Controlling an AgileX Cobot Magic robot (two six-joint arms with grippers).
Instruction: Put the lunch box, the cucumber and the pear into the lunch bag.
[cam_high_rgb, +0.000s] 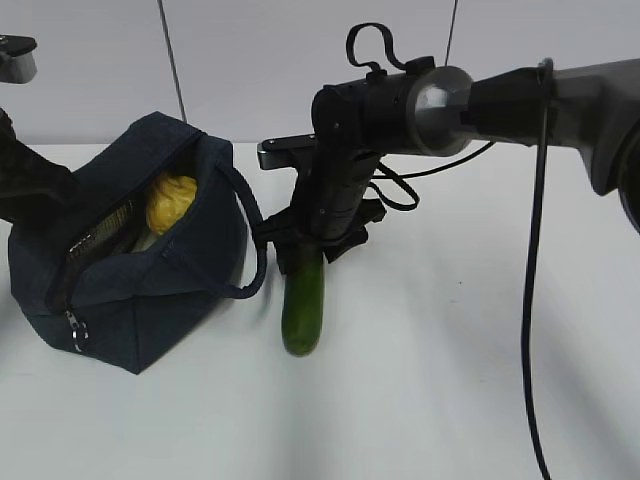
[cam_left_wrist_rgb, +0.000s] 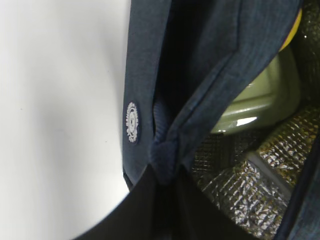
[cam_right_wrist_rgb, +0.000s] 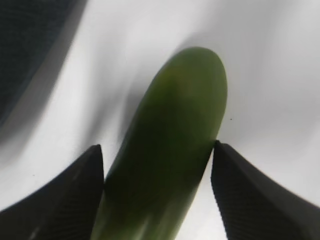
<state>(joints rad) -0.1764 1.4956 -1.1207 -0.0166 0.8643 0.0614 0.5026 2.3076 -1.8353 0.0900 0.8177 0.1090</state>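
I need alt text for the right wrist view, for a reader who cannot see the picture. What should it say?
A dark green cucumber fills the middle of the close-up, lying on a white table between the two black fingers of the right gripper. The fingers flank it at both sides. A dark blurred shape, too unclear to name, sits in the upper left corner.

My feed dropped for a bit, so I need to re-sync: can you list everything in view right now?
bag: 1, dark navy, on the table at left, top unzipped and open.
pear: 1, yellow, inside the bag.
box: 1, pale green lid, inside the bag under the pear.
cucumber: 1, dark green, on the table right of the bag.
table: 1, white.
left hand: 1, black, shut on the bag's edge.
right hand: 1, black, fingers either side of the cucumber.
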